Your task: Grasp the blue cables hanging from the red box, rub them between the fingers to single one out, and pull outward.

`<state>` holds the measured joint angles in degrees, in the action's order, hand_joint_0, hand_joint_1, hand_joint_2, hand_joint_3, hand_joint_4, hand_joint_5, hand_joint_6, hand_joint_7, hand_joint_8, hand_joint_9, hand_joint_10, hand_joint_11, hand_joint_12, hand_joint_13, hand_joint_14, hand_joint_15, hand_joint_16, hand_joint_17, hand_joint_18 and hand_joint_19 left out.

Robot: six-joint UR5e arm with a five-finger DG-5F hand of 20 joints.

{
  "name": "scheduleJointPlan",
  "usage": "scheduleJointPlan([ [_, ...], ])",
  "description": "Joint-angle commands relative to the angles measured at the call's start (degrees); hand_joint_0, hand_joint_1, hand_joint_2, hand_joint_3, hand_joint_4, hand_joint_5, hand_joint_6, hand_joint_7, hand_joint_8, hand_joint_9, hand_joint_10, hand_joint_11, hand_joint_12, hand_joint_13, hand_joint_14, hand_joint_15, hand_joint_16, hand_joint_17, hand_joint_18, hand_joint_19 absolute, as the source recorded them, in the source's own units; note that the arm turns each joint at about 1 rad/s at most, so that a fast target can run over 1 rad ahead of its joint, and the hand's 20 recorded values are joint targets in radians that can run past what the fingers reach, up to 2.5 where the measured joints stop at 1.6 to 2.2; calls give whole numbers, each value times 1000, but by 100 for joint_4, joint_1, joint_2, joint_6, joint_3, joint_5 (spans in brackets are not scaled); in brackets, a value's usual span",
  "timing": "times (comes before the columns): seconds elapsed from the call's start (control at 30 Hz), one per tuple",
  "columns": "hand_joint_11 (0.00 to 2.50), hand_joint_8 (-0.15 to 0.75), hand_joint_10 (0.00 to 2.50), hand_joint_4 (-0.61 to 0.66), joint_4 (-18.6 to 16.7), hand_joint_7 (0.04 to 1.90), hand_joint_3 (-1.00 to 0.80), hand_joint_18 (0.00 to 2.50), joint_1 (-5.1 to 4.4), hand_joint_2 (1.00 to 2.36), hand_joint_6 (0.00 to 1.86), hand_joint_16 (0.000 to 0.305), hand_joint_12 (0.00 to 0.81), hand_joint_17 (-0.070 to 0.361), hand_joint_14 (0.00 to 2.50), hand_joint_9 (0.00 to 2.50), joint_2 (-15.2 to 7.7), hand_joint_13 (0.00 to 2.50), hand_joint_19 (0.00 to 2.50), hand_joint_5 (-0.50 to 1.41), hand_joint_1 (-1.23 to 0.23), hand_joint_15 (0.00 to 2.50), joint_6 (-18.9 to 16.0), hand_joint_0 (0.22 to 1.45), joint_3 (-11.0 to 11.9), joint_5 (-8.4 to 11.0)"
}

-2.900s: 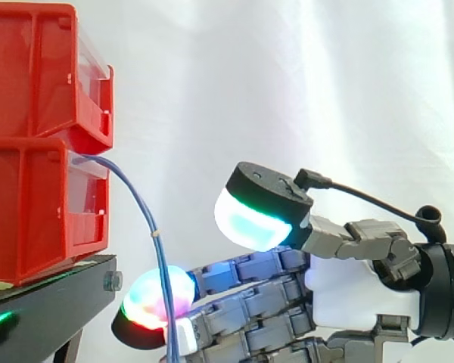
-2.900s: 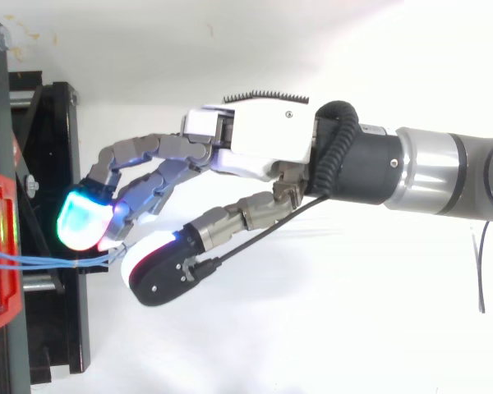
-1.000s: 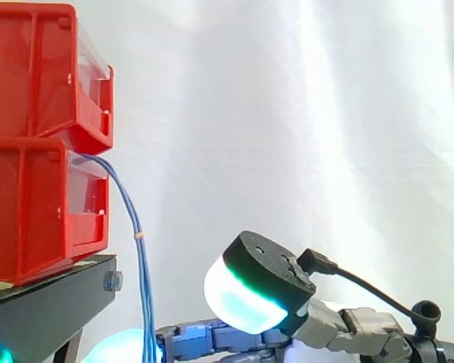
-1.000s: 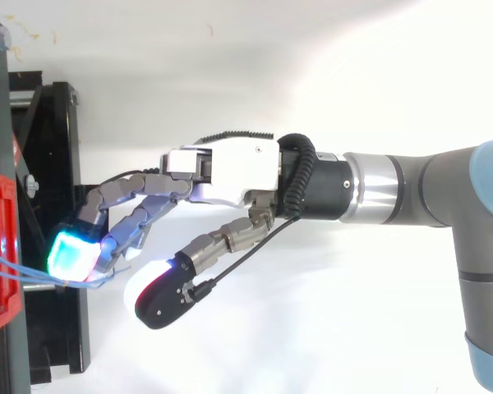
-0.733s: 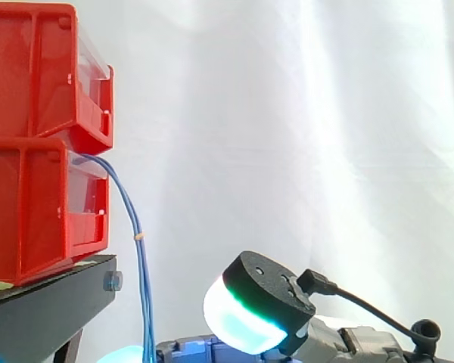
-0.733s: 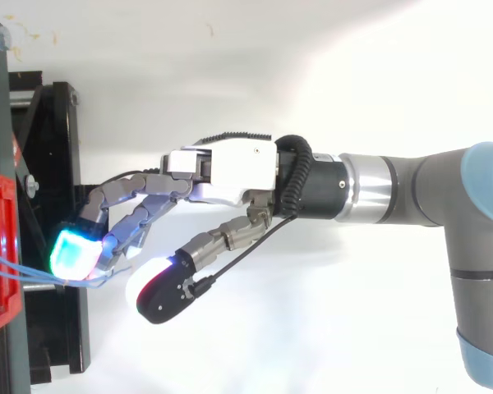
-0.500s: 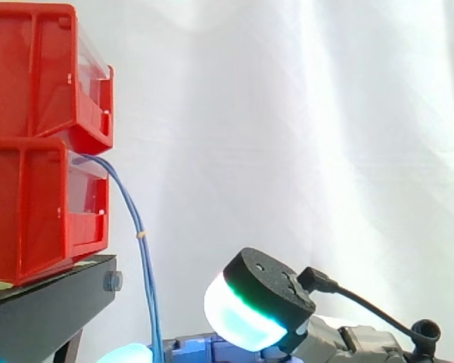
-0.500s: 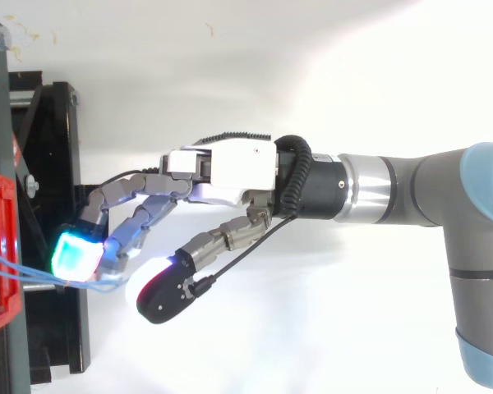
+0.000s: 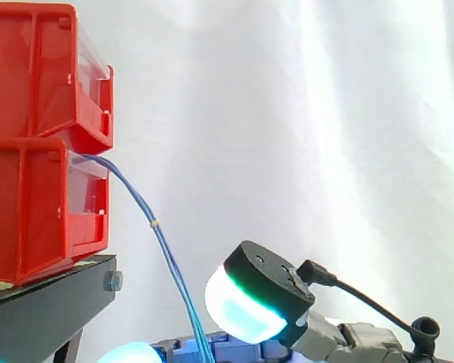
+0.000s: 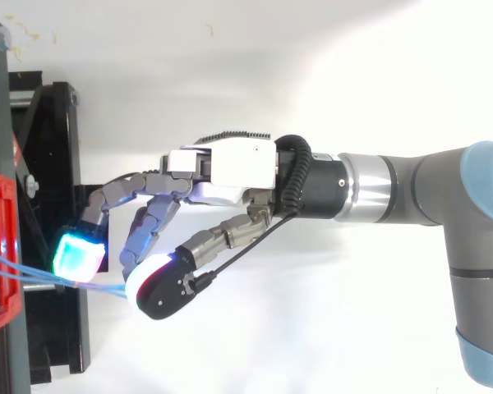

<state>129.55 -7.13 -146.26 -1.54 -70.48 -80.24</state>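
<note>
Now the blue cables (image 9: 156,224) leave the front of the lower red box (image 9: 30,212) and run in a straight slant down and away from it, toward the hand (image 10: 230,168). From above we see their far end caught where a curled finger (image 10: 146,240) meets the thumb pad (image 10: 160,291), so we judge the hand to be pinching them. How many strands lie in the pinch we cannot tell. Another finger reaches further, its cyan tip (image 10: 78,254) over the black stand (image 9: 45,310), just beside the cables; whether it touches them we cannot tell. Their long axis runs from box to pinch, roughly in line with the forearm, so we reckon an outward pull should follow that line, straight away from the box.
</note>
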Motion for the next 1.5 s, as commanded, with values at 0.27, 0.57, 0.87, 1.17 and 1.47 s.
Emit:
scheduleJointPlan([
  [0.27,979,283,16,335,132,843,-497,726,-25,1000,502,51,394,114,21,1060,185,1102,745,-156,-620,828,-21,543,-1,8],
  [0.57,1186,277,14,341,870,856,-500,756,19,1000,502,51,394,115,21,1114,422,1142,750,-154,-645,891,-13,543,-1,-89],
  [0.87,1262,275,12,345,1195,881,-500,776,72,1000,502,51,391,114,21,1139,545,1168,766,-150,-659,929,49,550,-1,-212],
  [1.17,1266,269,13,344,1204,880,-500,785,63,1000,502,51,386,114,21,1140,660,1181,776,-150,-661,964,119,552,34,-185],
  [1.47,1383,270,9,345,1274,883,-500,797,63,1000,502,51,350,114,15,1186,739,1356,803,-151,-660,1236,128,554,43,-185],
])
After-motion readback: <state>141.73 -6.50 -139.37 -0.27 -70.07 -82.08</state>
